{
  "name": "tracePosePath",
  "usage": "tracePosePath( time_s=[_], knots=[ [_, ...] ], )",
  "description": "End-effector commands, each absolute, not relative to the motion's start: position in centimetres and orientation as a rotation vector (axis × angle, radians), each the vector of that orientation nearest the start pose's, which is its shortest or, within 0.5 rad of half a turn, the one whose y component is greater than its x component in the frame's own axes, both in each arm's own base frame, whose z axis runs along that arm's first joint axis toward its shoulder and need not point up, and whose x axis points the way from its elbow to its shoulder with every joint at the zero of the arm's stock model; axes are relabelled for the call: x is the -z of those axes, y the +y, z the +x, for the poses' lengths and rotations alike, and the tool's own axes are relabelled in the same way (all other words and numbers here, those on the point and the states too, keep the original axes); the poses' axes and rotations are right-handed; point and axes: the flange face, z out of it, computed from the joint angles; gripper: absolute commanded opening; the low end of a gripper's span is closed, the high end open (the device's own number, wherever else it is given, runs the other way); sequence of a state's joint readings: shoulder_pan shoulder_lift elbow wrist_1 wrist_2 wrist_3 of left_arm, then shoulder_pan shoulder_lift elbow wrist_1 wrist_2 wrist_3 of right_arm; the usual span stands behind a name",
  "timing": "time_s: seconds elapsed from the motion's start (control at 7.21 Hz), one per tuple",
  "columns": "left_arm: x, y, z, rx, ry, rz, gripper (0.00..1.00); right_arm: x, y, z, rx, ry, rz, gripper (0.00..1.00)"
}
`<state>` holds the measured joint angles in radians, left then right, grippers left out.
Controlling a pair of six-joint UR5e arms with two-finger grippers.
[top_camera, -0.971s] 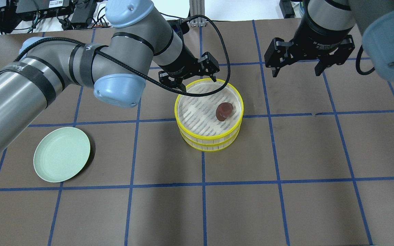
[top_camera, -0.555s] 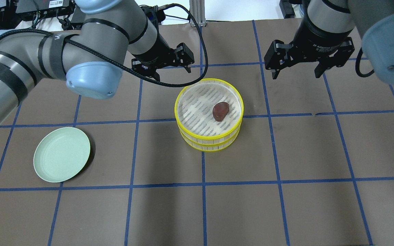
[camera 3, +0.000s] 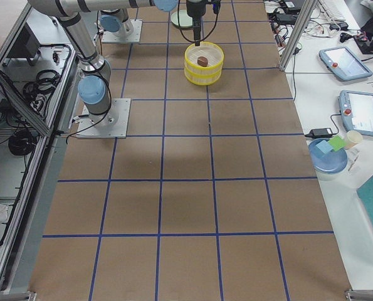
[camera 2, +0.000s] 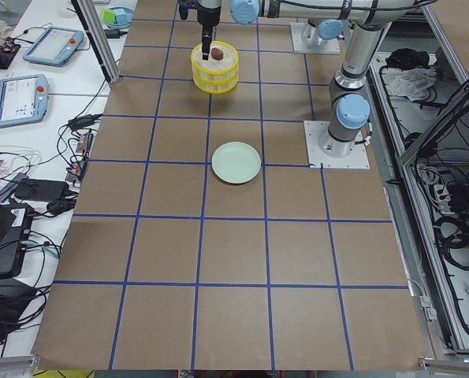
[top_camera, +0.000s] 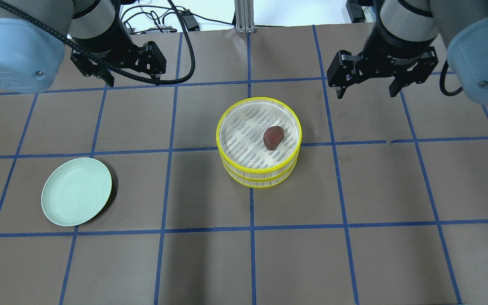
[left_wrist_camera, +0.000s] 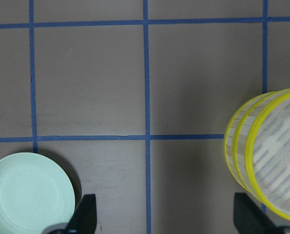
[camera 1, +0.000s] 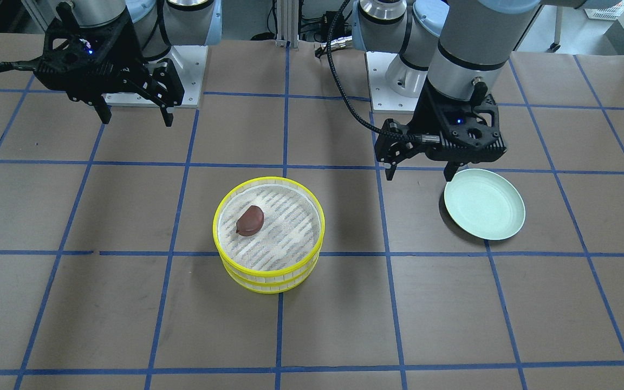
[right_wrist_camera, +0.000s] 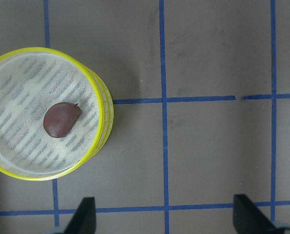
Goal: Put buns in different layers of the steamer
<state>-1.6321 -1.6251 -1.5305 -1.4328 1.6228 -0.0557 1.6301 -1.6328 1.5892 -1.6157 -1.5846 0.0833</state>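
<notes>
Brown-papered table (top_camera: 354, 262) gridded in blue tape. Two steamer layers (top_camera: 261, 177) found stacked at centre. Pale green plate (top_camera: 76, 190) set well apart, robot's left. Left gripper (top_camera: 134, 81) and right gripper (top_camera: 367, 94) seen above the table, fingers spread, nothing held. Dark brown bun (top_camera: 273, 137) seated on the top layer's mesh.

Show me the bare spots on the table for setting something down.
Bare brown paper lies between the pale green plate and the stacked yellow-rimmed steamer trays, and right of the trays. Crowded only under the left gripper and right gripper.
</notes>
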Motion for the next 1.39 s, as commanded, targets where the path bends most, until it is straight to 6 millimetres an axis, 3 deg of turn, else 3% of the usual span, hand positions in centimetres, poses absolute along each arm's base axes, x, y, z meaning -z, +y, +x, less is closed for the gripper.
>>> tracePosePath(
  time_s=[0.0,0.14,0.28,1.25],
  knots=[
    [-49.4,-51.4,-14.0,0.159,3.090,-0.034,1.00,-51.4,-46.5,16.0,0.141,3.146,0.035,0.99],
    [-50.1,-51.5,-12.2,0.168,3.169,-0.079,1.00,-51.4,-46.5,16.0,0.141,3.146,0.035,0.99],
    [-50.3,-50.8,-11.8,0.132,3.166,-0.076,1.00,-51.3,-46.5,16.0,0.139,3.146,0.035,0.99],
    [-49.6,-49.3,-12.1,0.073,3.163,-0.072,1.00,-51.3,-46.5,16.0,0.139,3.144,0.035,0.99]
  ],
)
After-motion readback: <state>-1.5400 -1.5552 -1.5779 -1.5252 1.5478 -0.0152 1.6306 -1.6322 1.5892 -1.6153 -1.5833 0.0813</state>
